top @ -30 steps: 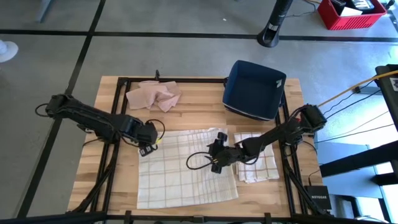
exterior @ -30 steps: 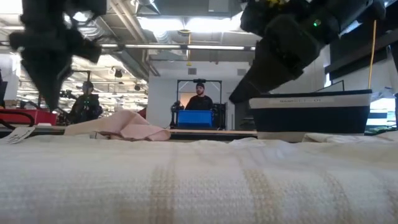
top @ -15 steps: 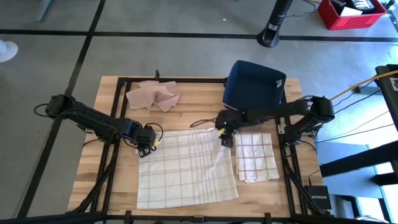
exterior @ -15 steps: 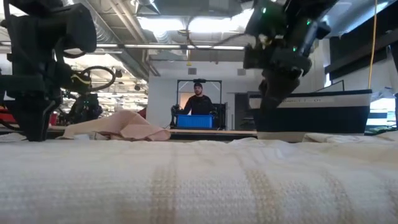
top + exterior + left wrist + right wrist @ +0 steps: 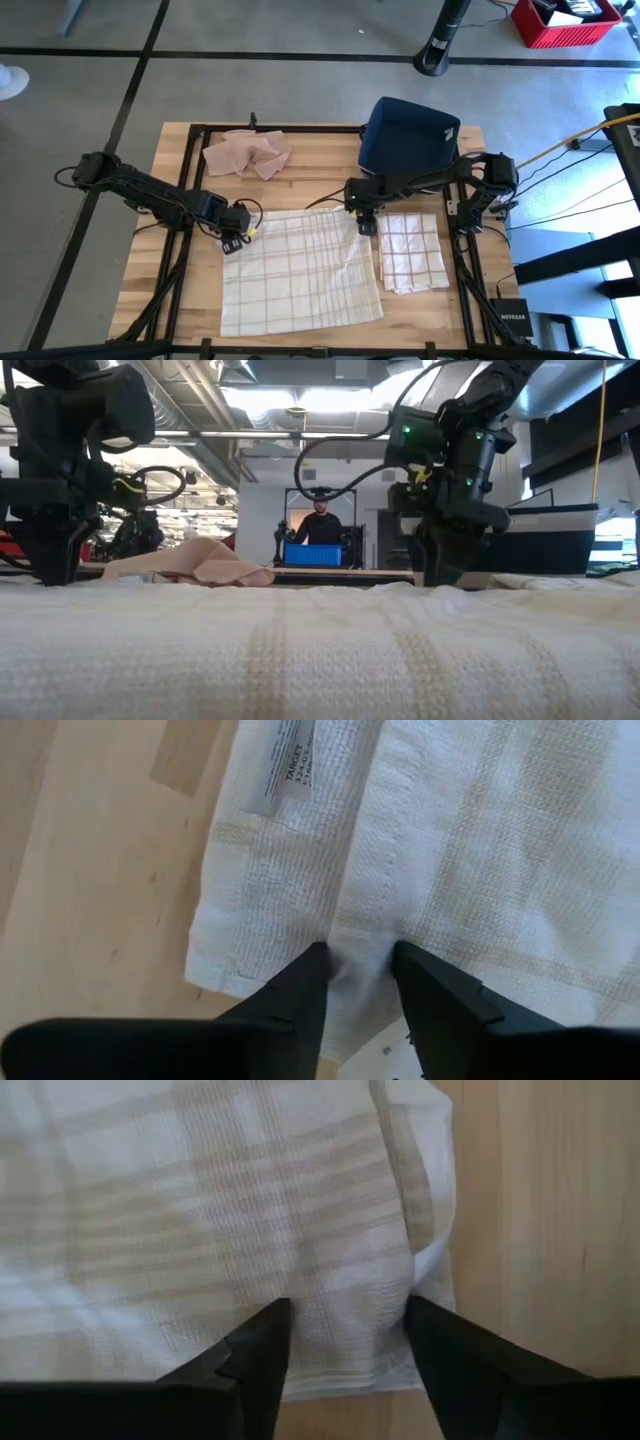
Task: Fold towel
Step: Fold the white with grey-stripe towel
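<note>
The white plaid towel (image 5: 300,270) lies spread flat on the table, and it fills the foreground of the low view (image 5: 320,660). My left gripper (image 5: 237,238) is down at the towel's far left corner, partly open and closing on the cloth (image 5: 355,975). My right gripper (image 5: 362,220) stands at the far right corner, pointing down. It is open, with its fingers set apart on the cloth (image 5: 345,1330). In the low view the left gripper (image 5: 55,565) and the right gripper (image 5: 445,570) both reach down to the towel. My left gripper is closing on, but not yet pinching, a small pucker of the towel near its far left corner (image 5: 358,945) between the two fingers, from above. The hem and label lie flat beside it, and the rest of the towel lies on the table. My right gripper's open fingertips (image 5: 262,1342) rest on the towel's far right corner (image 5: 400,1280) from above. The cloth bulges a little between them and lies on the table.
A folded plaid towel (image 5: 410,252) lies right of the spread one. A dark blue bin (image 5: 410,140) stands at the far right, close behind my right arm. A crumpled pink cloth (image 5: 247,152) lies at the far left. People show in the room beyond (image 5: 320,520).
My right gripper has swung from the towel's right side toward the far edge, then come down on the far right corner. The towel's right edge rumpled and has settled flat again. My left gripper has lowered onto the far left corner.
</note>
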